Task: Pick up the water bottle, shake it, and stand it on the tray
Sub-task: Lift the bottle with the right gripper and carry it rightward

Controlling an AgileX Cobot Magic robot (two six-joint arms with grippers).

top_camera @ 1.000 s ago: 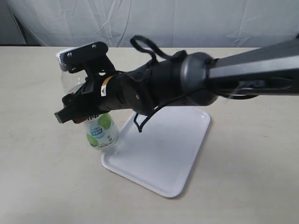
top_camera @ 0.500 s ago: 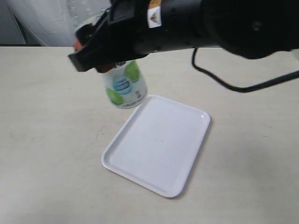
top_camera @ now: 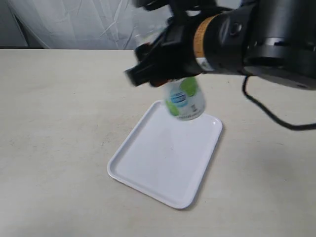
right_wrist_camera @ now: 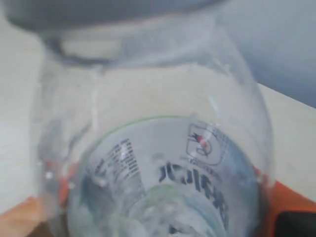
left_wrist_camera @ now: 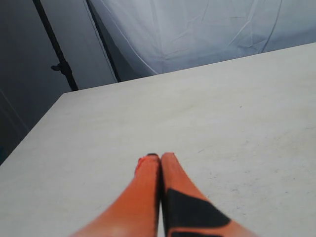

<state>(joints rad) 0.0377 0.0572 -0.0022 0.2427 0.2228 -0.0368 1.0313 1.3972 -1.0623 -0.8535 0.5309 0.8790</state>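
Note:
The water bottle (top_camera: 184,100) hangs blurred in the air over the far end of the white tray (top_camera: 163,168), held by my right gripper (top_camera: 163,79), which is shut on it. In the right wrist view the clear bottle (right_wrist_camera: 158,148) fills the picture, its label with black characters seen through the plastic, orange fingers (right_wrist_camera: 24,215) at either side. My left gripper (left_wrist_camera: 159,158) is shut with nothing in it, orange fingertips pressed together above bare tabletop; it does not show in the exterior view.
The beige table (top_camera: 54,118) spreads round the tray. A white wrinkled curtain (top_camera: 74,24) hangs behind the far edge. A black cable (top_camera: 271,116) trails from the right arm over the table at the right. A dark stand (left_wrist_camera: 54,49) is beyond the table's corner.
The right arm has lifted the bottle off the table at the tray's left and swung it up and to the right, over the tray's far end. The tray has not moved.

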